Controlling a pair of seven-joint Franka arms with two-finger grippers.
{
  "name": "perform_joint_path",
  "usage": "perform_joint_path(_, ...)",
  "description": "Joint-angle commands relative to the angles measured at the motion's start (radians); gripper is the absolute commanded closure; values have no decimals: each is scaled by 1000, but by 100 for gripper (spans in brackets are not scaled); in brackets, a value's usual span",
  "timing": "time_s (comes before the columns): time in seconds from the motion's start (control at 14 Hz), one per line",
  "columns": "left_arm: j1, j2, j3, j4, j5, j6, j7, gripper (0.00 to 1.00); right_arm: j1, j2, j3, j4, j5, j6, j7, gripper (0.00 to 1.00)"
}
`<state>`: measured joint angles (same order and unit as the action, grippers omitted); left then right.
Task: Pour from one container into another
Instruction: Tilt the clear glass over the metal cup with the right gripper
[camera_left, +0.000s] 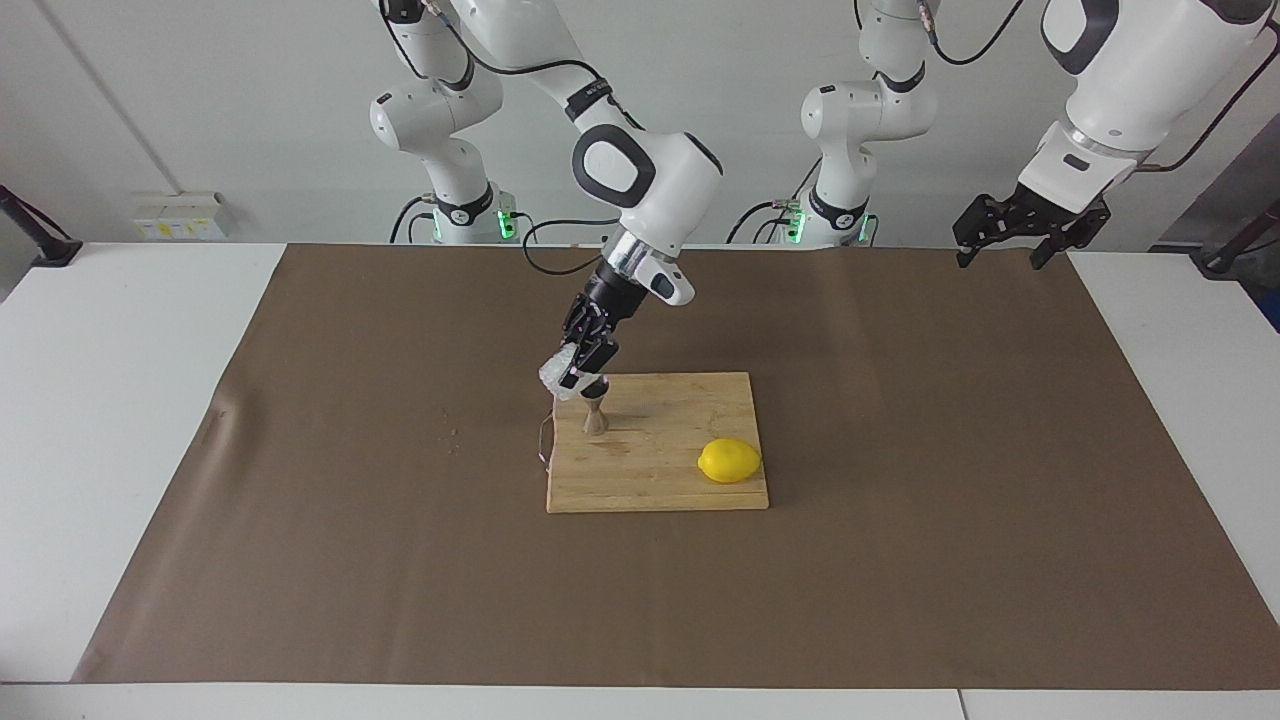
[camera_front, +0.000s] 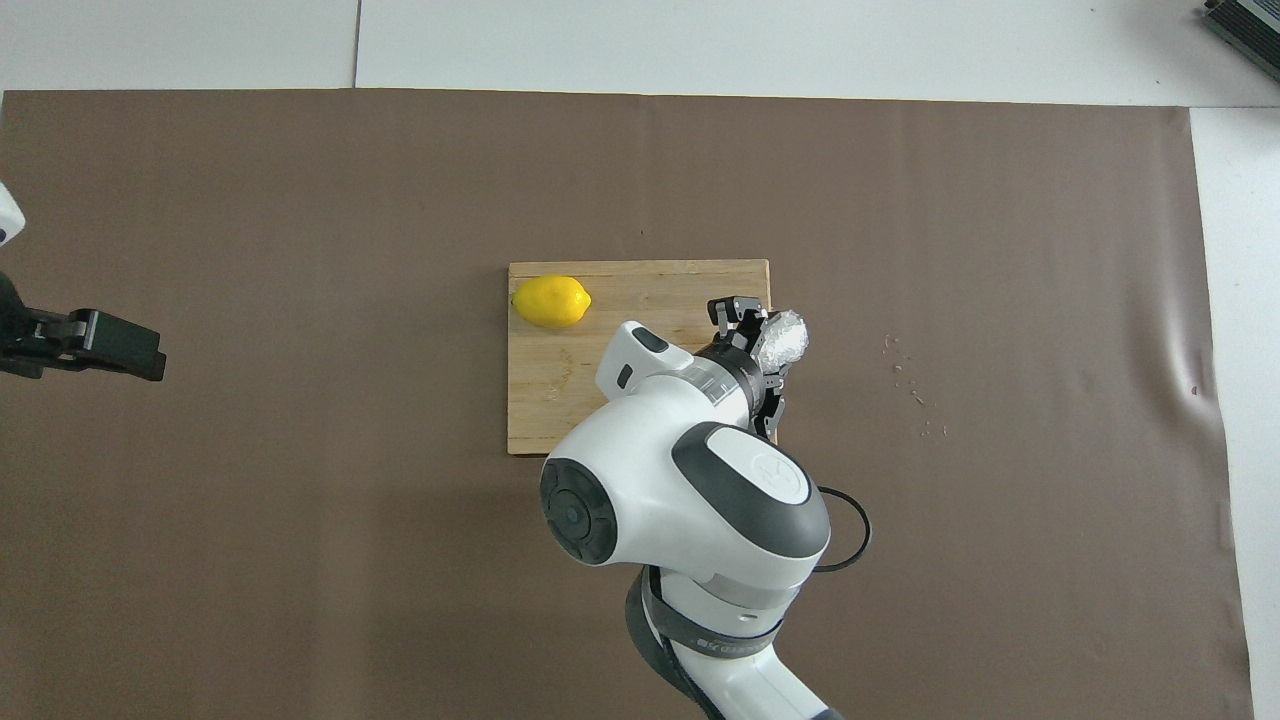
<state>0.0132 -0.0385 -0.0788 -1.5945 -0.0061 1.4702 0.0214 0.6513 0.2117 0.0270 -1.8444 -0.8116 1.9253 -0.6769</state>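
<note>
A: Where is the glass cup (camera_left: 556, 377)?

B: Up in the air, pinched between the fingers of the right gripper (camera_left: 578, 372). It is tilted over the corner of the wooden cutting board (camera_left: 660, 470) that lies toward the right arm's end of the table and nearer to the robots, its mouth leaning toward the board.

A: And the steel jigger (camera_left: 595, 417)?

B: Upright on the cutting board, at that same corner, right under the right gripper and the tilted cup. In the overhead view the arm hides the jigger; only the cup (camera_front: 781, 338) and the gripper (camera_front: 752, 335) show at the board's edge.

A: Anything else on the board?

B: A lemon (camera_left: 729, 460), at the corner toward the left arm's end, farther from the robots than the jigger and well apart from it.

A: The left gripper (camera_left: 1010, 243)?

B: It waits in the air, well apart from the board, over the edge of the brown table cover (camera_left: 900, 560) at the left arm's end. Its fingers are spread, holding nothing.
</note>
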Motion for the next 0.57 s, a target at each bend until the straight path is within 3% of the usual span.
perform_joint_path(0.0, 2, -27, 2, -28, -11, -2, -5, 0, -33, -28, 8, -4, 51, 3, 2, 100)
perform_joint_path(0.5, 2, -27, 2, -28, -9, -2, -5, 0, -91, -32, 8, 25, 215, 38, -27, 100)
